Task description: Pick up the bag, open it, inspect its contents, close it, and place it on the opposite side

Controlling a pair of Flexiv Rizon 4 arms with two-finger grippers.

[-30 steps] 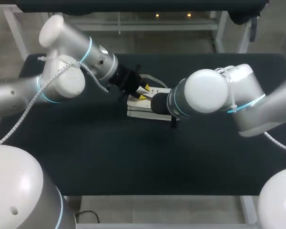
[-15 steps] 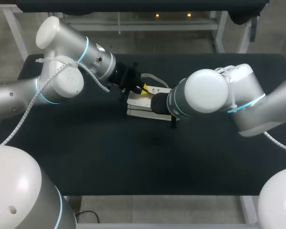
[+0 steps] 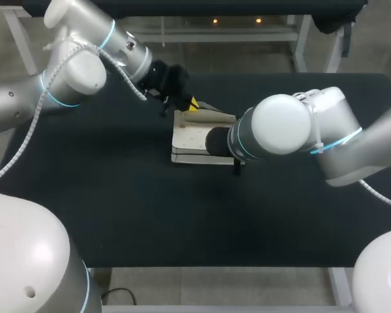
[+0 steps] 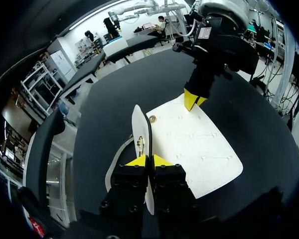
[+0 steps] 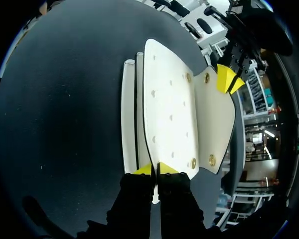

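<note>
Head view has the flat white brass-studded bag lying mid-table on the black tabletop, not yet carried anywhere. Our left gripper pinches the edge of the bag's white flap, which stands raised off the body. Our right gripper pinches the body's opposite edge, steadying it. We judge opening is under way; inspecting, closing and placing across remain.

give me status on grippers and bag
Left gripper shut on bag flap, flap raised. Right gripper shut on bag's opposite edge. Bag lying on table. Nothing in the way.
</note>
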